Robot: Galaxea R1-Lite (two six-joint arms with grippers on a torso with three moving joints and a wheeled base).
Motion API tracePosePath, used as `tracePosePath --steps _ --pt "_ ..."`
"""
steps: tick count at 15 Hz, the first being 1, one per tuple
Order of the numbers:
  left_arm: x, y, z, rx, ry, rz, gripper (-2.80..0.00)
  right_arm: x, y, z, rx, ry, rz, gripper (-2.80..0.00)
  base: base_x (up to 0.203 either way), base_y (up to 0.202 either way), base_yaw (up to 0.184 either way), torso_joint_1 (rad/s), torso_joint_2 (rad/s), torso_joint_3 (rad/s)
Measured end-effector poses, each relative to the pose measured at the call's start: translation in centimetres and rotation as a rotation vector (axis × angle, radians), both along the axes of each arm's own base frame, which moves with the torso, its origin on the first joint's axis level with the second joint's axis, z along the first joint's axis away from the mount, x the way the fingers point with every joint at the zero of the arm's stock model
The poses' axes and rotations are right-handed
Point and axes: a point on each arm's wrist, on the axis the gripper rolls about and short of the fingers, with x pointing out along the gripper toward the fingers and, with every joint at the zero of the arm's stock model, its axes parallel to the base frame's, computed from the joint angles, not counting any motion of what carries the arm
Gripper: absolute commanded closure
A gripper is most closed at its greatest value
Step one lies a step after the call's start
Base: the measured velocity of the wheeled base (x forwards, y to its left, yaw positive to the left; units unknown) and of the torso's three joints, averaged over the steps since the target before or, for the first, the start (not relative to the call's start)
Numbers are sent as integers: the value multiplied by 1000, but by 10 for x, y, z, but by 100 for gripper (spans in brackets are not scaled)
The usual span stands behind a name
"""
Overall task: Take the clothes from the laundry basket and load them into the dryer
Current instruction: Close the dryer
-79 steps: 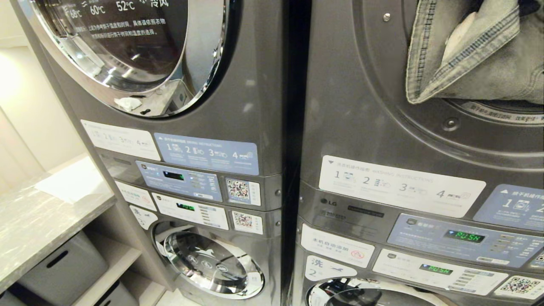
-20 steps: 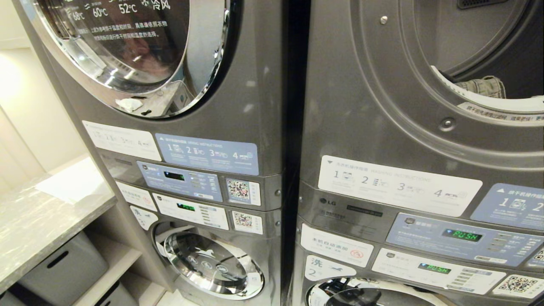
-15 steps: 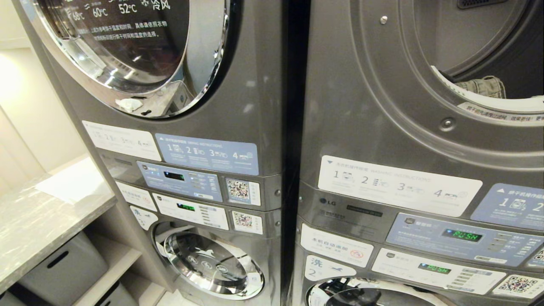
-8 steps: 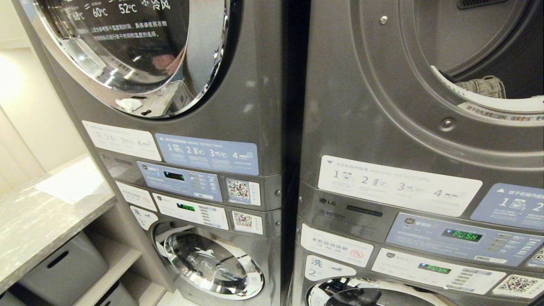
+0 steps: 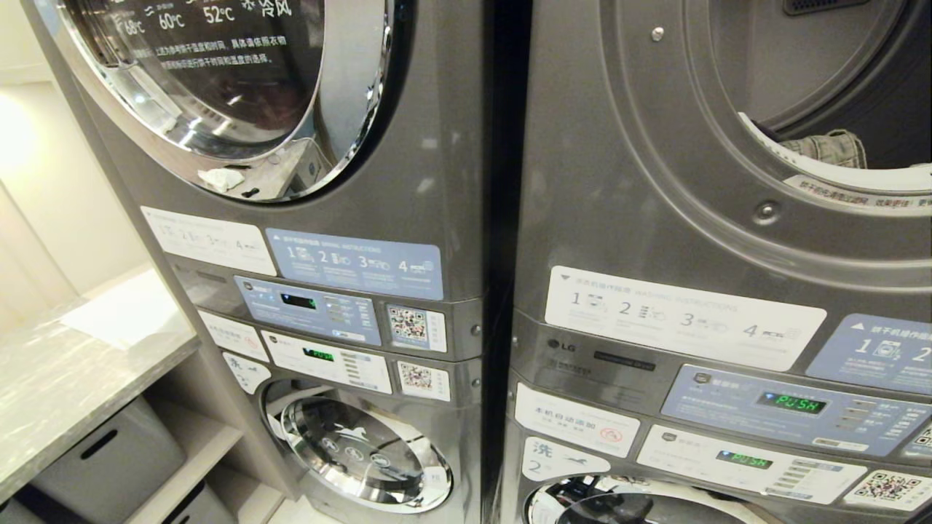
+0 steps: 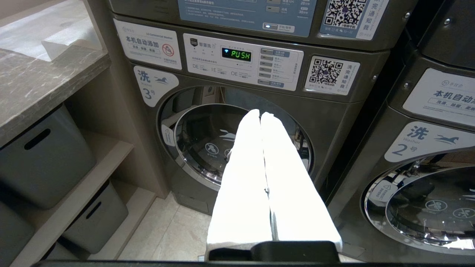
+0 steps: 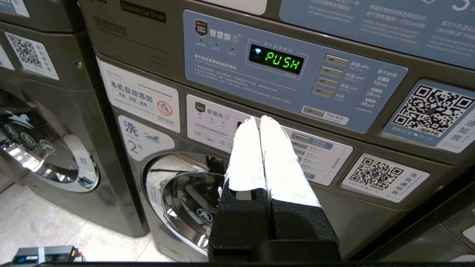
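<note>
Inside the dryer (image 5: 728,182), clothes (image 5: 830,148) lie deeper than before.

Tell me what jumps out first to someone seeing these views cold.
The open dryer drum at the head view's upper right, with a bit of denim clothing lying inside. Next, the green PUSH display on the dryer panel, above the shut, empty right gripper. The left gripper, also shut, faces washer 3's door.

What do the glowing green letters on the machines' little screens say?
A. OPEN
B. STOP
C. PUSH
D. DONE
C: the lit display on the blue dryer panel in the right wrist view spells PUSH in green, and the washer's display in the left wrist view shows the same word.
</note>
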Motion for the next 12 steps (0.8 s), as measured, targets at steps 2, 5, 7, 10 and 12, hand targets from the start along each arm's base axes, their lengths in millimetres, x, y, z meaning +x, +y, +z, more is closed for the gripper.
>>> tracePosePath --steps 2,5,7,10,12 --pt "0 0 0 0 0 0 0 0 0 0 -3 0 0 0 -159 0 4 13 8 -2" --pt "0 0 0 0 -1 0 0 0 0 0 -3 -1 4 0 -194 0 2 -11 -1 1" --pt "0 0 0 0 -2 0 0 0 0 0 -3 1 3 0 -101 0 2 -12 -9 4" --pt "0 0 0 -1 -2 0 0 0 0 0 3 1 4 0 0 0 0 9 0 -1" --pt "0 0 0 -1 -2 0 0 0 0 0 0 2 10 0 0 0 0 0 0 0"
